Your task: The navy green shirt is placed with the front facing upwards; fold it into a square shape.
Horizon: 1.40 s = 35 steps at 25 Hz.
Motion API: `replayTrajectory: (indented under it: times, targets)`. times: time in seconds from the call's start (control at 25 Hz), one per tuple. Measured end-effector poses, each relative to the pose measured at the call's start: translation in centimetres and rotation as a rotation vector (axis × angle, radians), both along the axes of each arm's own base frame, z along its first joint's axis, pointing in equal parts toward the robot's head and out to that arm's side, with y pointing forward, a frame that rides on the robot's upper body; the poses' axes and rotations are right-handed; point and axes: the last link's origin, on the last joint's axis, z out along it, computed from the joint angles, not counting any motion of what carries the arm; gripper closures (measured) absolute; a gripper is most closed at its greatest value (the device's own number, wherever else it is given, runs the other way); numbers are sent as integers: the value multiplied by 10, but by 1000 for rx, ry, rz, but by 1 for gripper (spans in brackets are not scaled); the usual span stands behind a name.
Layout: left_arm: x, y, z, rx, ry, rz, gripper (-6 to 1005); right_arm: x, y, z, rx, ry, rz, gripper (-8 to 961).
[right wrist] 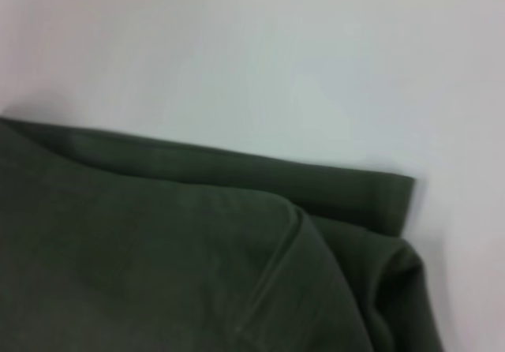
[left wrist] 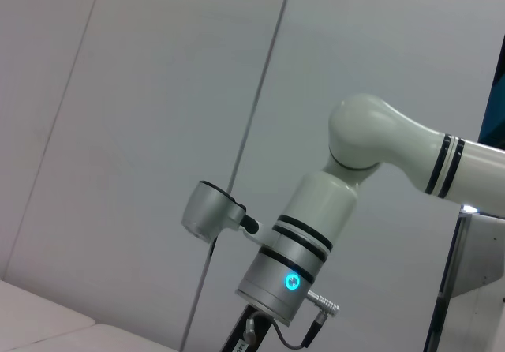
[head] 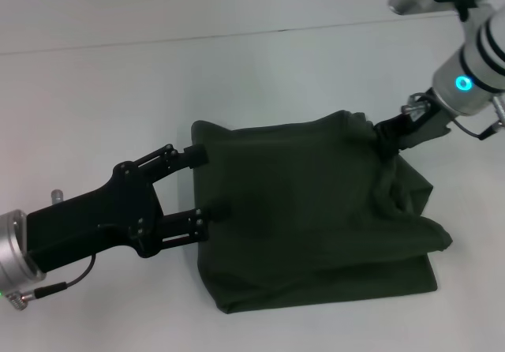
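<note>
The white table (head: 118,91) holds the navy green shirt (head: 308,218), which lies folded into a rough block in the middle with its right side bunched up. The left gripper (head: 203,183) hovers well above the shirt's left edge with its two black fingers (head: 196,156) spread apart, both high above the cloth edge. The right gripper (head: 392,139) pinches the shirt's top right corner and lifts it a little.

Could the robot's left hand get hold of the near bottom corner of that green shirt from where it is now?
Probably yes. The left hand hovers open high above the navy green shirt's left edge, and the near corner lies below it on the bare table. The right hand is busy at the far upper corner.
</note>
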Motion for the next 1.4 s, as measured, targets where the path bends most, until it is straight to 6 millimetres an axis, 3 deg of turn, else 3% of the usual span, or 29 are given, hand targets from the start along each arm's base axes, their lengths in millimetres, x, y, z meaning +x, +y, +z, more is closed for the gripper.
replayTrajectory:
  times: [0.4, 0.76, 1.2, 1.4]
  targets:
    - [2, 2, -1, -5, -1, -1, 113, 26, -5, 13, 56, 42, -24, 853]
    - [2, 6, -3, -4, 9, 11, 114, 20, -7, 6, 13, 102, 37, 796]
    - [3, 9, -2, 7, 14, 16, 114, 17, -6, 20, 53, 102, 59, 560]
    - [5, 11, -2, 10, 10, 13, 114, 16, -5, 35, 96, 94, 79, 314]
